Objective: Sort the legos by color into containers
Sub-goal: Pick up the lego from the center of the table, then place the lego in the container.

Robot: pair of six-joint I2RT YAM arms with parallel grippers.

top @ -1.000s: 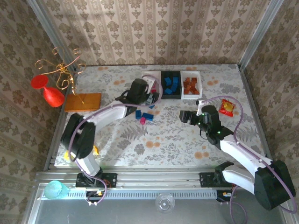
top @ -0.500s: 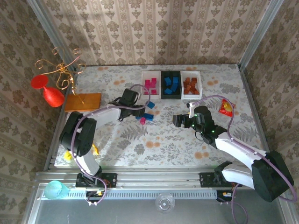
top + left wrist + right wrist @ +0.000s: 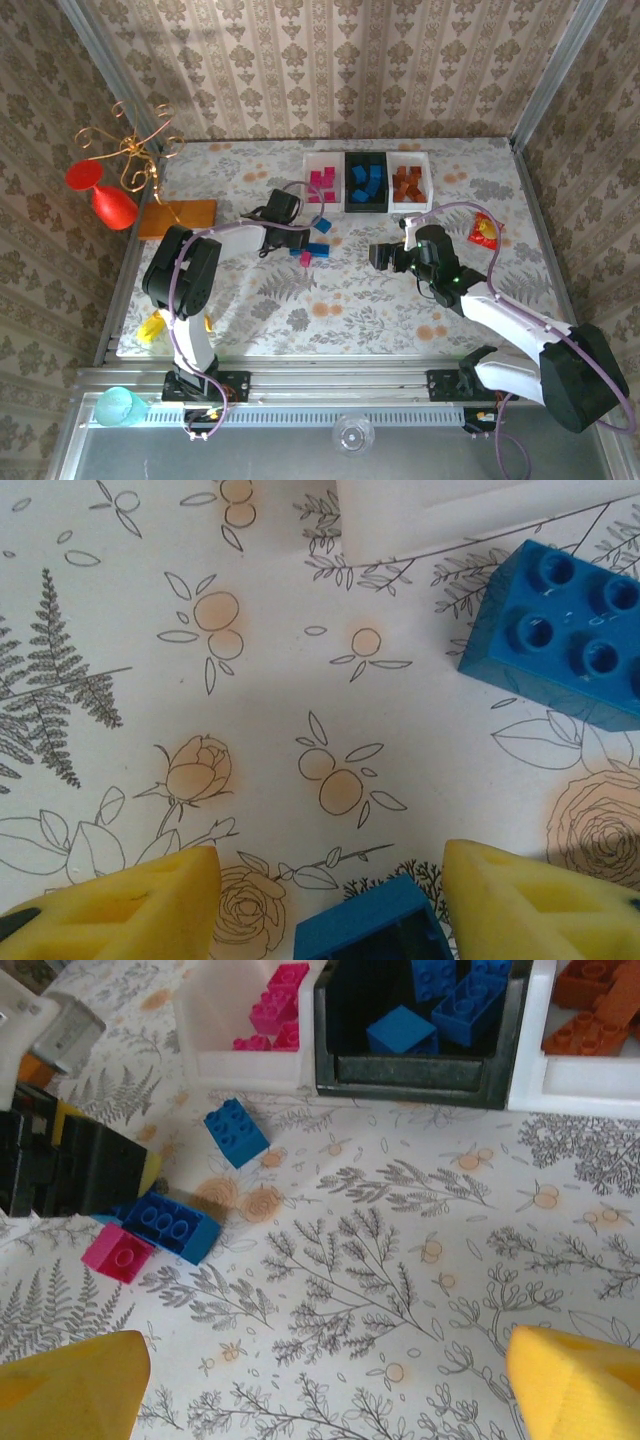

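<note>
Left gripper [image 3: 328, 885]: jaws partly spread, astride blue brick [image 3: 365, 928], nothing gripped yet.
Right gripper [image 3: 330, 1380]: spread wide, empty.
Technique: centre jaws on brick's flat sides before closing.

Filled containers [image 3: 410, 1082], loose blue and pink legos [image 3: 236, 1132]

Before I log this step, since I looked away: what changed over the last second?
The left gripper drew back from the tray of pink bricks and came down over a loose blue brick, its jaws open on either side of it. The right gripper slid left, open. The other loose bricks stayed put.
</note>
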